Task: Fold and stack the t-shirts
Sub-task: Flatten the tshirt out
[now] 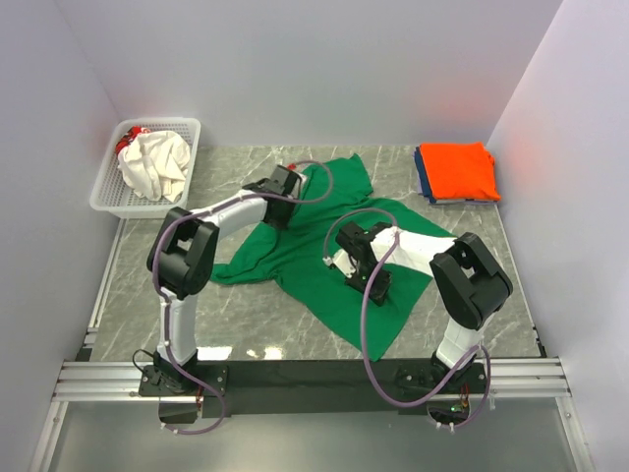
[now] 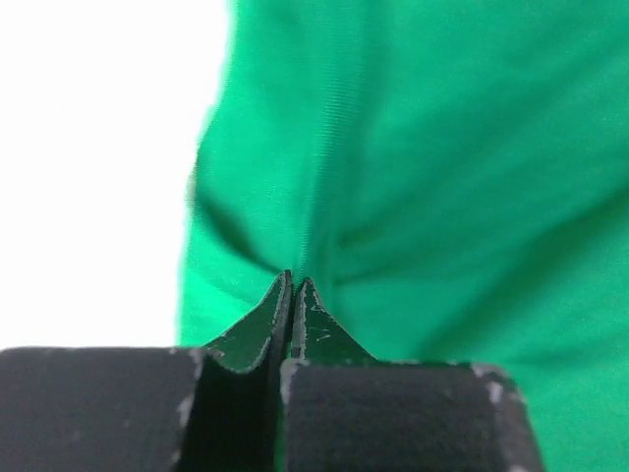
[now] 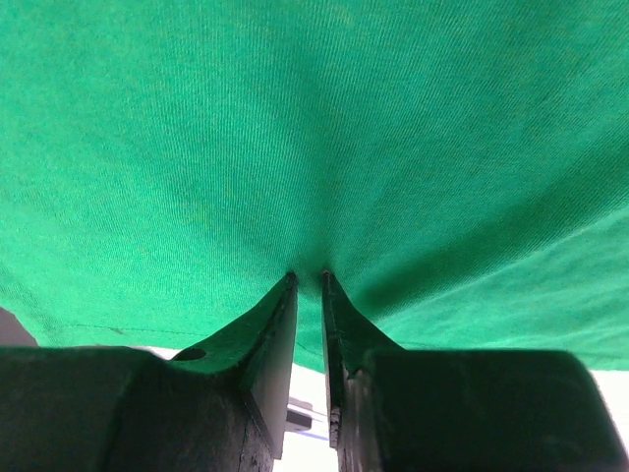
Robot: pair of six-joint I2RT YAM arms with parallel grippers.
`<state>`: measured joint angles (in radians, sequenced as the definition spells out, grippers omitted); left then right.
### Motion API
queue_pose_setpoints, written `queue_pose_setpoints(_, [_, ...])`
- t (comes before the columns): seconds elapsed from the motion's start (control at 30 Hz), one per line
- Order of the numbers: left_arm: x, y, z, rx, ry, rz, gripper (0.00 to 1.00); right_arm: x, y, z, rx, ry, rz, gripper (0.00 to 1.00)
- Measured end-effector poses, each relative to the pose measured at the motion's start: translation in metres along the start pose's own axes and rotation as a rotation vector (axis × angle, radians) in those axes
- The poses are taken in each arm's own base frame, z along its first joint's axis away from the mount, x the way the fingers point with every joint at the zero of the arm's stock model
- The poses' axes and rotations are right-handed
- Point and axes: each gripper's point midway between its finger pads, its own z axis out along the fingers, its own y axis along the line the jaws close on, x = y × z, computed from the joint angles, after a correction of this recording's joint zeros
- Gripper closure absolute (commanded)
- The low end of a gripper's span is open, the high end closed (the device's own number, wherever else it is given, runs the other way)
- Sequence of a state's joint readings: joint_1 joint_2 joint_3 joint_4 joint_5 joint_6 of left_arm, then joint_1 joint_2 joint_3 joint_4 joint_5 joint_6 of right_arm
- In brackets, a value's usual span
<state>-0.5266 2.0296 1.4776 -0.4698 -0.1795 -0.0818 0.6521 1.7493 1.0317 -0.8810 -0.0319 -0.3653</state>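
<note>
Green t-shirt point(image 1: 295, 251): spread unfolded and rumpled across the middle of the counter point(image 1: 256, 329), one part reaching toward the far edge and another trailing toward the near right.

Left claw point(image 2: 294, 281): at the shirt's far portion, fingers pressed together with a ridge of green cloth pinched between the tips.

Right claw point(image 3: 310, 279): at the shirt's near-right portion, fingers drawn almost together and nipping the fabric, which puckers at the tips.

Orange t-shirt point(image 1: 457, 169): folded into a neat rectangle at the far right corner, lying on a folded blue t-shirt point(image 1: 422, 183) whose edge shows along its left side.

Basket point(image 1: 106, 189): white lattice plastic, at the far left corner, well apart from the green shirt. It holds a crumpled cream-white t-shirt point(image 1: 157, 165) and a red item point(image 1: 133, 141), partly hidden.
</note>
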Motion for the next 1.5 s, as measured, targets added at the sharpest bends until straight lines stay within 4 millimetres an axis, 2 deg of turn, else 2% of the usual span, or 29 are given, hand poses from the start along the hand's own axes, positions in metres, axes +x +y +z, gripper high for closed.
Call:
queue_pose_setpoints(0.07, [-0.004, 0.022, -0.001, -0.027, -0.009, -0.017, 0.99, 0.003, -0.002, 0.0, 0.012, 0.011, -0.006, 0.77])
queue_pose_setpoints(0.17, [-0.008, 0.074, -0.001, -0.085, -0.018, -0.062, 0.99, 0.007, -0.007, 0.0, 0.023, 0.025, -0.011, 0.77])
queue_pose_setpoints(0.2, [-0.009, 0.093, 0.0, -0.104, -0.021, -0.083, 0.95, 0.009, -0.01, 0.0, 0.027, 0.029, -0.009, 0.78])
queue_pose_setpoints(0.23, [-0.01, 0.115, 0.001, -0.124, -0.02, -0.107, 0.79, 0.01, -0.013, -0.001, 0.032, 0.035, -0.008, 0.77])
queue_pose_setpoints(0.27, [-0.012, 0.133, 0.001, -0.14, -0.026, -0.126, 0.68, 0.012, -0.015, -0.001, 0.035, 0.038, -0.005, 0.78])
queue_pose_setpoints(0.33, [-0.018, 0.174, 0.003, -0.169, -0.041, -0.176, 0.49, 0.015, -0.021, -0.001, 0.042, 0.047, -0.002, 0.77])
queue_pose_setpoints(0.43, [-0.018, 0.209, 0.003, -0.197, -0.059, -0.216, 0.43, 0.017, -0.03, -0.002, 0.058, 0.057, -0.003, 0.78])
queue_pose_setpoints(0.5, [-0.016, 0.216, 0.001, -0.192, -0.061, -0.228, 0.43, 0.016, -0.039, -0.003, 0.075, 0.062, -0.004, 0.78])
queue_pose_setpoints(0.57, [-0.014, 0.211, -0.002, -0.152, -0.07, -0.225, 0.44, 0.014, -0.051, -0.005, 0.091, 0.064, 0.001, 0.78])
queue_pose_setpoints(0.67, [-0.001, 0.189, -0.025, -0.038, -0.076, -0.191, 0.46, 0.011, -0.073, -0.005, 0.112, 0.071, 0.02, 0.78])
queue_pose_setpoints(0.77, [0.013, 0.159, -0.075, 0.106, -0.127, -0.081, 0.49, 0.011, -0.096, -0.006, 0.135, 0.081, 0.047, 0.78])
queue_pose_setpoints(0.83, [0.026, 0.138, -0.119, 0.19, -0.189, 0.024, 0.5, 0.01, -0.109, -0.007, 0.141, 0.086, 0.065, 0.78])
queue_pose_setpoints(0.9, [0.039, 0.12, -0.154, 0.248, -0.249, 0.134, 0.51, 0.006, -0.122, -0.008, 0.145, 0.081, 0.084, 0.77])
queue_pose_setpoints(0.97, [0.057, 0.104, -0.17, 0.293, -0.272, 0.229, 0.53, 0.002, -0.13, -0.011, 0.146, 0.07, 0.099, 0.76])
queue_pose_setpoints(1.03, [0.086, 0.087, -0.171, 0.346, -0.247, 0.316, 0.53, -0.002, -0.132, -0.016, 0.133, 0.051, 0.106, 0.73])
queue_pose_setpoints(1.17, [0.163, 0.057, -0.149, 0.461, -0.098, 0.437, 0.49, -0.013, -0.122, -0.029, 0.081, -0.011, 0.111, 0.71])
queue_pose_setpoints(1.23, [0.19, 0.046, -0.143, 0.483, -0.042, 0.508, 0.44, -0.015, -0.114, -0.039, 0.053, -0.039, 0.118, 0.71])
queue_pose_setpoints(1.3, [0.204, 0.037, -0.138, 0.479, -0.027, 0.597, 0.4, -0.014, -0.105, -0.049, 0.026, -0.065, 0.124, 0.71])
queue_pose_setpoints(1.37, [0.207, 0.034, -0.131, 0.45, -0.03, 0.67, 0.39, -0.014, -0.098, -0.058, 0.008, -0.086, 0.131, 0.71])
queue_pose_setpoints(1.47, [0.208, 0.041, -0.115, 0.392, -0.013, 0.722, 0.4, -0.013, -0.091, -0.065, -0.013, -0.105, 0.141, 0.71])
queue_pose_setpoints(1.5, [0.208, 0.044, -0.11, 0.373, -0.003, 0.729, 0.44, -0.013, -0.089, -0.066, -0.02, -0.109, 0.142, 0.71])
